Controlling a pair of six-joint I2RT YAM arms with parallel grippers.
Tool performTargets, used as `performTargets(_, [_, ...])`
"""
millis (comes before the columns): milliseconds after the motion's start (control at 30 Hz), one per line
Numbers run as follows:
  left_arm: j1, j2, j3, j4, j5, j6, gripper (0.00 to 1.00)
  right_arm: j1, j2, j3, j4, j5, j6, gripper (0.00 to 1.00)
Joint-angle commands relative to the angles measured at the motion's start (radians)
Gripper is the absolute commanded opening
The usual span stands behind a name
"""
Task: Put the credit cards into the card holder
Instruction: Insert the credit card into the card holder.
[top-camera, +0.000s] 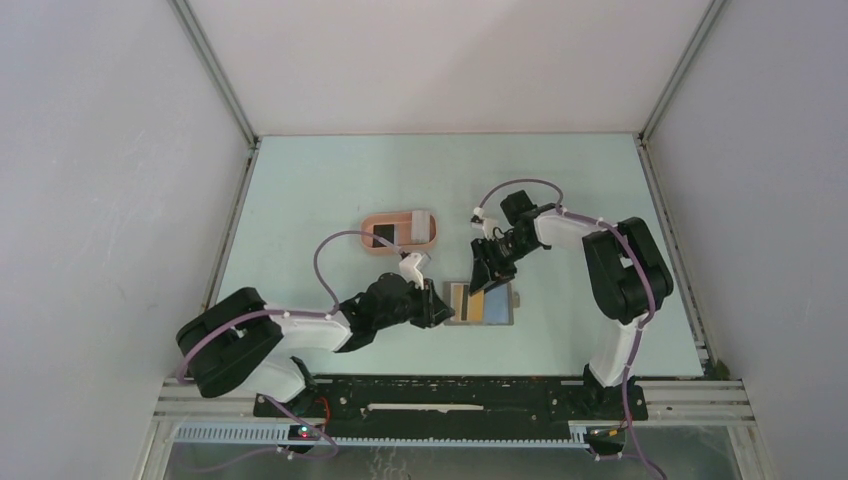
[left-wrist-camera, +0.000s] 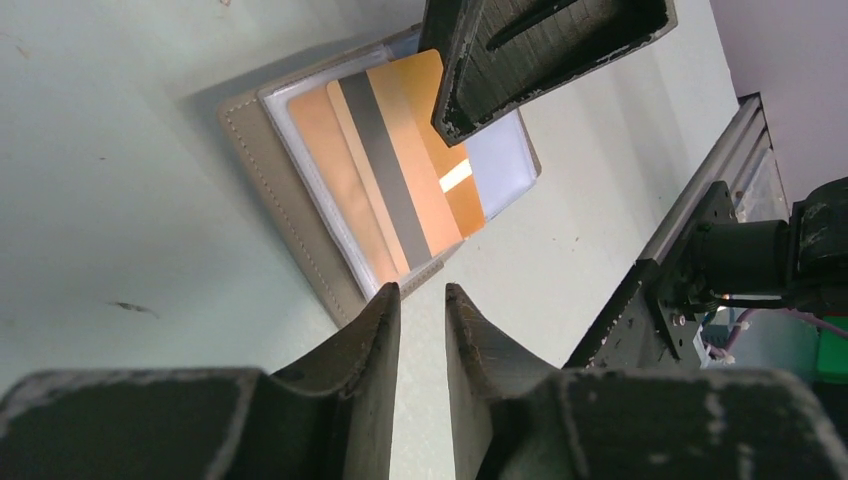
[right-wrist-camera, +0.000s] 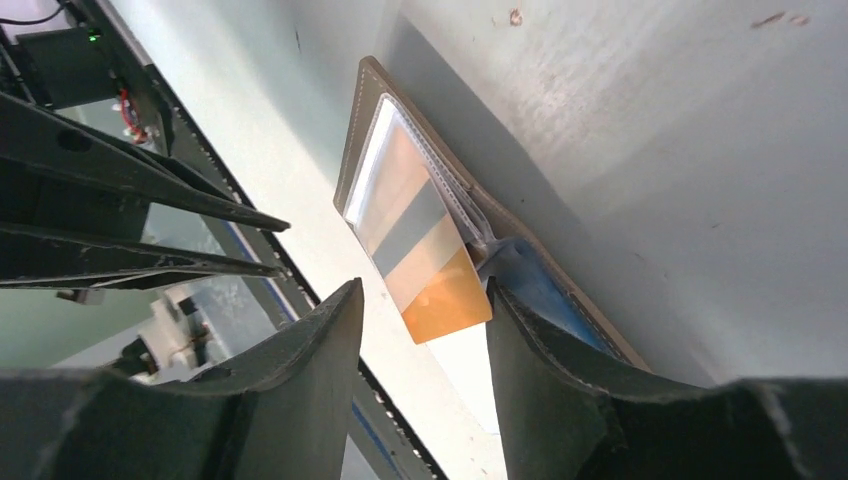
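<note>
A grey wallet (top-camera: 482, 322) lies open on the table with a yellow-orange credit card (top-camera: 477, 303) and a blue card (top-camera: 498, 307) in it. The orange card (right-wrist-camera: 452, 297), with a dark stripe, sticks partly out of its clear sleeve. My right gripper (right-wrist-camera: 425, 288) stands open over that card's free end, the jaws on either side without gripping it. At the wallet's left edge, my left gripper (left-wrist-camera: 422, 290) shows a narrow empty gap between its fingers. The salmon-pink tray sits farther back with a black card (top-camera: 384, 236) and a whitish card (top-camera: 421, 224) in it.
The wallet (left-wrist-camera: 280, 190) fills the middle of the left wrist view, with a right finger (left-wrist-camera: 540, 60) above it. The left arm's fingers (right-wrist-camera: 150, 230) show at the left of the right wrist view. The metal base rail (top-camera: 450, 410) runs along the near edge.
</note>
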Motion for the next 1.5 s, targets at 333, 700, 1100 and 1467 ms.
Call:
performTargets(333, [0.017,-0.063,0.004,-0.026,-0.042,-0.003,0.32,0.039,-0.086,0.070,-0.065,0.223,-0.157,0.67])
performTargets(700, [0.091,-0.023,0.010,-0.057,-0.061,-0.073,0.33,0.026,-0.139,0.042,-0.140,0.232,-0.247,0.17])
performTargets(1100, [0.110,0.109,0.059,-0.066,-0.043,-0.105,0.32,0.025,-0.027,0.045,-0.137,0.254,-0.179,0.06])
performTargets(1467, [0.106,0.201,0.106,-0.046,0.035,-0.114,0.29,0.038,0.038,0.072,-0.116,0.162,-0.131,0.05])
